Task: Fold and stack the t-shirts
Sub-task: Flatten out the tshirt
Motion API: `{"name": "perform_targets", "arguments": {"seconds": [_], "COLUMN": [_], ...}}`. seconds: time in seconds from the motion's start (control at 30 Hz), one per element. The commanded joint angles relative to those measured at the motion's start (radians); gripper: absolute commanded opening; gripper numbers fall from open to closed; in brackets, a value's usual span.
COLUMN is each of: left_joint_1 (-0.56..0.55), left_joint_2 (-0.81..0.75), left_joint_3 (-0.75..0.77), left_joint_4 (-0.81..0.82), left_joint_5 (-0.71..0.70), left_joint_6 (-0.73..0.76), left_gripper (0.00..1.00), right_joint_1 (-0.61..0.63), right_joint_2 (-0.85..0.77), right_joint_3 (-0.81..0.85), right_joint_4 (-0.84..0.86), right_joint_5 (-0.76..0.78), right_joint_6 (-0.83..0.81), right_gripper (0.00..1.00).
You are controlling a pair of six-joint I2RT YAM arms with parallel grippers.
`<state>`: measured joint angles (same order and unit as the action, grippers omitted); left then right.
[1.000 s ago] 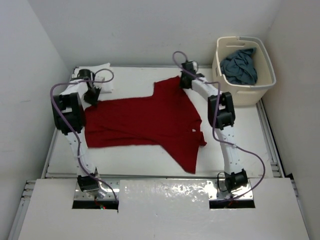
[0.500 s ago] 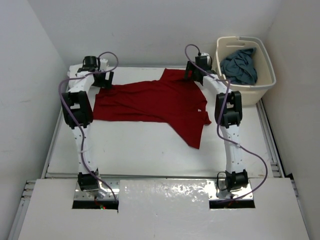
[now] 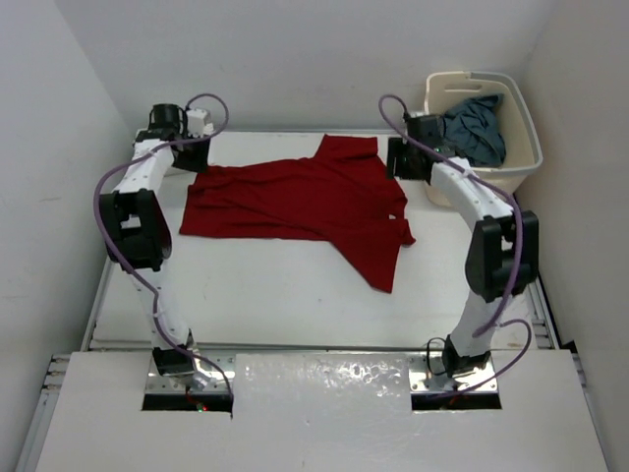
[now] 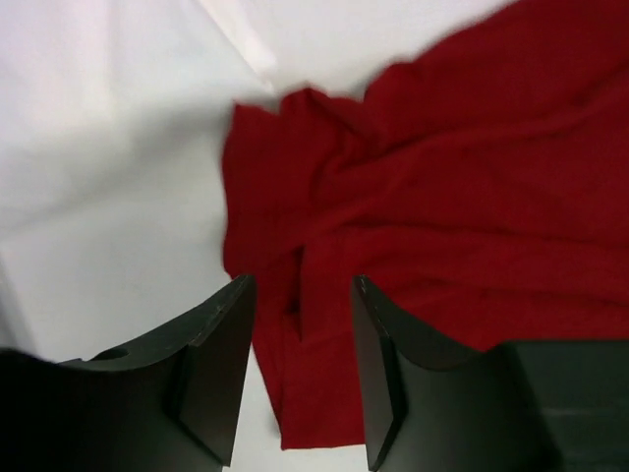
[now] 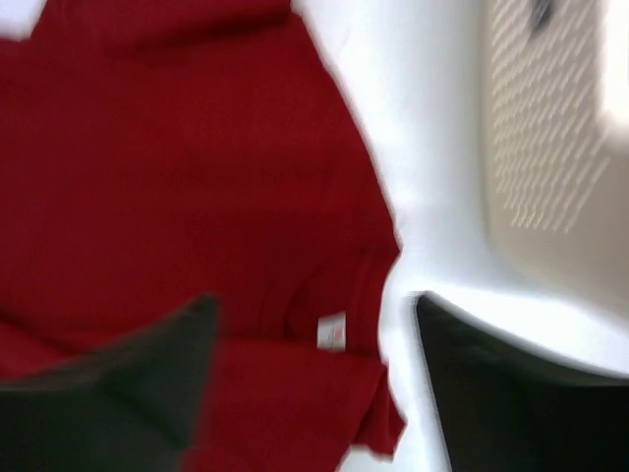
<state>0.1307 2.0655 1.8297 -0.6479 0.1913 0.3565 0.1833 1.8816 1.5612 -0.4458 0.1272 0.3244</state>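
Top view first: the red t-shirt (image 3: 295, 202) is spread out flat on the far half of the bench (image 3: 256, 295), and I'd say we're early in the job, with no fold in it yet and only a folded white t-shirt at the far left corner to start the stack. The blue-grey t-shirt (image 3: 472, 123) sits crumpled in the basket (image 3: 501, 182). The red shirt's long axis runs side to side across the bench, collar toward the right arm, hem toward the left, one sleeve pointing away and the other toward me. Over to the left wrist: my left hand (image 4: 300, 290) hovers above the rumpled hem corner, jaws parted, nothing between them. Right wrist, blurry: my right hand (image 5: 314, 305) is spread wide and empty over the collar, its white label (image 5: 332, 332) showing, basket just beside.
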Motion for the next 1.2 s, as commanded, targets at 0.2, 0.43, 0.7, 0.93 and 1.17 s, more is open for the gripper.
{"name": "perform_targets", "arguments": {"seconds": [0.2,0.43,0.7,0.93,1.17], "left_joint_1": [-0.029,-0.034,-0.04,-0.04,-0.04], "left_joint_2": [0.142,0.203,0.208,0.17,0.073], "left_joint_3": [0.01,-0.009,-0.055,-0.096,-0.145], "left_joint_4": [-0.065,0.033,0.109,0.111,0.113], "left_joint_5": [-0.026,-0.056,-0.093,-0.058,-0.055], "left_joint_6": [-0.002,-0.053,-0.068,-0.071,-0.051], "left_gripper": [0.56,0.58,0.46,0.07,0.0], "right_joint_1": [0.033,0.038,0.076,0.127,0.119], "right_joint_2": [-0.192,-0.257,-0.256,-0.193,-0.278], "right_joint_3": [-0.456,-0.648,-0.76,-0.809,-0.84], "right_joint_4": [-0.041,-0.031,0.041,0.127,0.113], "right_joint_5": [-0.123,-0.123,-0.155,-0.153,-0.097], "right_joint_6": [0.117,0.154,0.199,0.266,0.303], "right_gripper": [0.57,0.59,0.7,0.4,0.0]}}
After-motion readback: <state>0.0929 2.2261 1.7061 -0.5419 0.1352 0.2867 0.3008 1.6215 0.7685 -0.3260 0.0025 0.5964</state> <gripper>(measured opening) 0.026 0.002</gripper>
